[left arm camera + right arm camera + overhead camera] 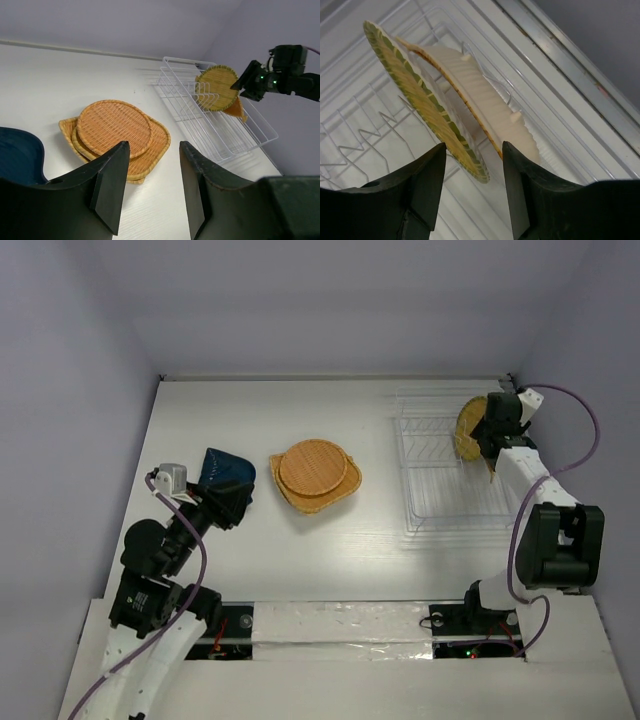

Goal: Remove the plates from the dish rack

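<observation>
- My left gripper [152, 150] is spread wide with nothing between the fingers. It hangs low over the surface [200, 410] at the near left.
- The blue dish [225, 472] lies on the surface just beside that gripper. In my left wrist view, only its edge shows at the far left.
- The square plate [345, 485] lies flat on the surface near the middle, out of the rack.
- The round plate [312, 467] sits on top of the square plate, a little toward its left side.
- The rack [440, 505] stands at the right, well apart from the stack. Its near half holds only prongs.
- A yellow plate [215, 87] stands on edge among the prongs at the far right of the rack.
- A leaf plate [240, 109] stands just behind the yellow plate, tilted, with its pale ribbed underside toward my right wrist.
- My right gripper [474, 155] is at these two plates, fingers spread. The yellow plate's lower rim lines up with the gap. I cannot tell whether either finger touches a plate.
</observation>
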Robot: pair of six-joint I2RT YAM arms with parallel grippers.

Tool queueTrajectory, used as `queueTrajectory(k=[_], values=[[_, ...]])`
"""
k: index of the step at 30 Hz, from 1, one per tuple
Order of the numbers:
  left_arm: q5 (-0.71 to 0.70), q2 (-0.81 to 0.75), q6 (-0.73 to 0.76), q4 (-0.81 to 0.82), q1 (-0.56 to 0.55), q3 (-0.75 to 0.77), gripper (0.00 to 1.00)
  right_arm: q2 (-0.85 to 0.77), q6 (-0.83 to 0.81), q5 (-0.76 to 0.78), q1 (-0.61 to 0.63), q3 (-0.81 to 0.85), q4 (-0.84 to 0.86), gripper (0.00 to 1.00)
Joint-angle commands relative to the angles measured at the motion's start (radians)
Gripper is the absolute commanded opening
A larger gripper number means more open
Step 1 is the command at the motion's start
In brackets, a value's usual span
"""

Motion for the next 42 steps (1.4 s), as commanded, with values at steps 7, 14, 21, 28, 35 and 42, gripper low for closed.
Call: queueTrajectory(k=[7, 14, 21, 28, 35, 42], values=[[-0.025, -0.030, 0.001, 0.020, -0.053, 0.001, 0.42, 0.073, -0.067, 0.029, -0.017, 0.111, 0.031, 0.47], [-0.032, -0.040, -0.001, 0.017, -0.071, 0.003, 0.42, 0.106, -0.110, 0.044, -0.017, 0.129, 0.014, 0.33], [-0.037, -0.046, -0.002, 0.019, -0.071, 0.003, 0.43, 0.091, -0.142, 0.001, -0.017, 0.165, -0.038, 0.15], [-0.036, -0.049, -0.004, 0.022, -0.071, 0.001, 0.43, 0.055, -0.197, 0.055, 0.015, 0.200, -0.098, 0.07], [-0.037, -0.049, -0.004, 0.020, -0.071, -0.001, 0.43, 0.060, -0.259, 0.168, 0.093, 0.221, -0.115, 0.00], [-0.036, -0.046, -0.005, 0.022, -0.071, -0.001, 0.43, 0.022, -0.341, 0.346, 0.203, 0.228, -0.063, 0.00]])
